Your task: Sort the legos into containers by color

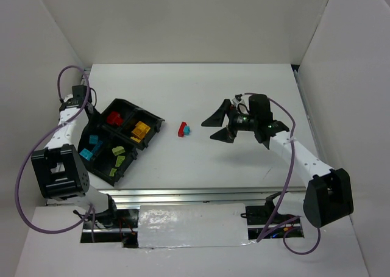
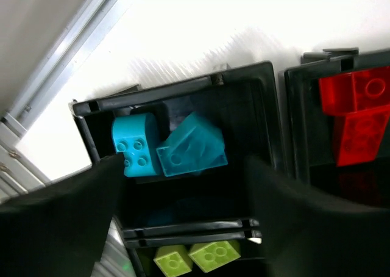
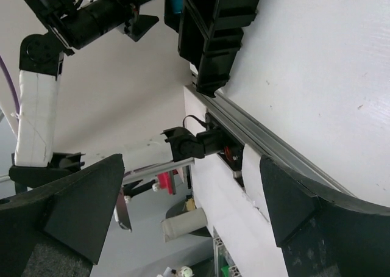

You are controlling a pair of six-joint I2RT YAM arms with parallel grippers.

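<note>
Left gripper (image 2: 184,164) hangs over the black plastic four-compartment tray (image 1: 152,118) at the left of the white table (image 1: 244,173). Its two black fingers (image 2: 67,216) are spread wide and hold nothing. Directly beneath it, two cyan-blue toy bricks (image 2: 192,146) lie touching in one compartment. Red bricks (image 2: 359,115) sit in the neighbouring compartment, lime green bricks (image 2: 195,255) in another and orange-yellow bricks (image 1: 140,130) in the fourth. Near the middle of the table, one small red brick (image 1: 181,129) and one small cyan brick (image 1: 187,131) lie loose side by side, seemingly touching. Right gripper (image 1: 220,125) points toward the pair from their right, its jaws gaping wide, empty and clear of both bricks.
</note>
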